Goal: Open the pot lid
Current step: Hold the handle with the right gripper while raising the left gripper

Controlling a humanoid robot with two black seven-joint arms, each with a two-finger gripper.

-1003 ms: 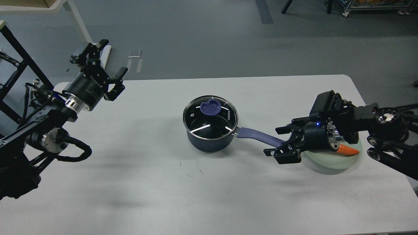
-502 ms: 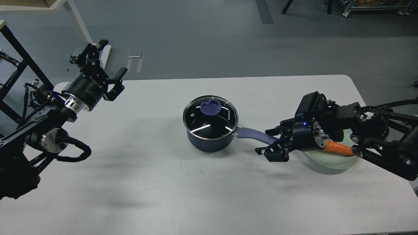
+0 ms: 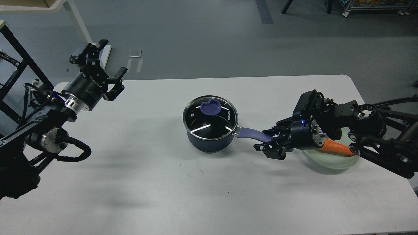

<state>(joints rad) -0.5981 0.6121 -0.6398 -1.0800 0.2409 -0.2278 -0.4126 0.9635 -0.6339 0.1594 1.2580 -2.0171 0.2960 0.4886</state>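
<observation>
A dark blue pot (image 3: 209, 140) stands in the middle of the white table (image 3: 163, 182). Its glass lid (image 3: 210, 119) with a blue knob (image 3: 210, 107) sits shut on it. The pot's blue handle (image 3: 249, 133) points right. My right gripper (image 3: 261, 140) is about half shut, with one finger above and one below the end of the handle. My left gripper (image 3: 112, 57) is open and empty, raised over the table's far left corner, well away from the pot.
A pale green plate (image 3: 333, 162) with an orange carrot (image 3: 337, 147) lies under my right wrist. A black frame (image 3: 16, 62) stands at the far left. Grey floor lies beyond the table's back edge.
My right gripper has moved left along the pot handle, and its fingers now straddle the handle's end. The left arm, pot and lid have not moved.
</observation>
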